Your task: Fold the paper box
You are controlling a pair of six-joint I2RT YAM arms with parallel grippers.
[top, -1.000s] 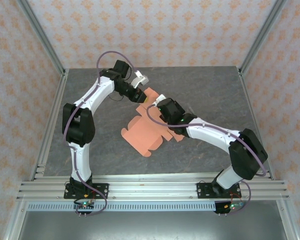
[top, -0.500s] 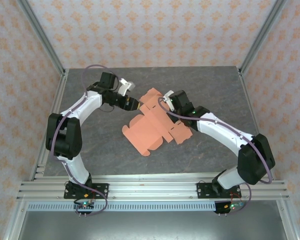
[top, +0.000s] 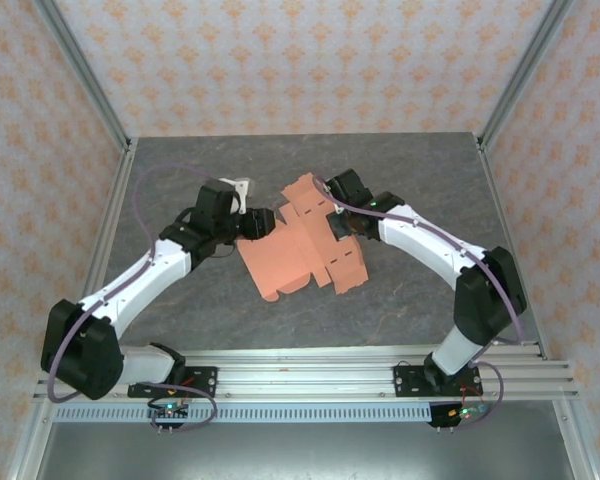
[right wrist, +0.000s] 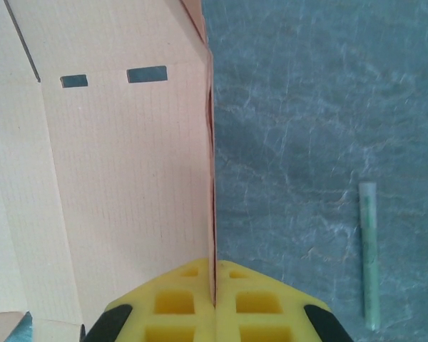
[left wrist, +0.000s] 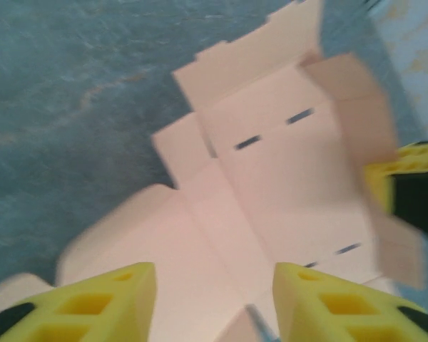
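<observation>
Salmon paper box (top: 302, 248), a partly folded sheet, lies mid-desk (top: 180, 170) between the arms. Right end effector (right wrist: 212, 274) is pinched tight on a raised card edge. Left end effector (left wrist: 214, 285) has its fingers parted, gripping nothing, over the sheet's left side. A pale green stick (right wrist: 369, 254) lies nearby on the desk.

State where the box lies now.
In the top view the box lies at the middle of the table, left jaws open at its left edge, right jaws shut on a flap at its right.
</observation>
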